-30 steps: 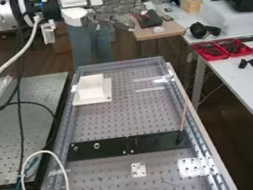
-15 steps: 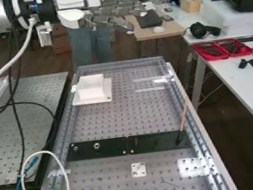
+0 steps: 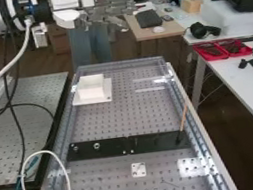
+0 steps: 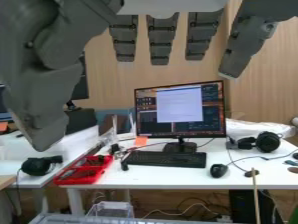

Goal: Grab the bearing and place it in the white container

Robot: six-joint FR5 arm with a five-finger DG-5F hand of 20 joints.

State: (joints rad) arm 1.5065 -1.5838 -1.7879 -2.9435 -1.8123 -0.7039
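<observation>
Hand of dark grey parts (image 3: pixel 109 10) is wide open, fingers straight, and holds nothing. In the high view, the boxy white container (image 3: pixel 91 87) sits at eleven o'clock on the grey metal bench with little holes (image 3: pixel 107 118).

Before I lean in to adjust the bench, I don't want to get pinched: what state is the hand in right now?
Hand: open, fingers extended, holding nothing.
</observation>
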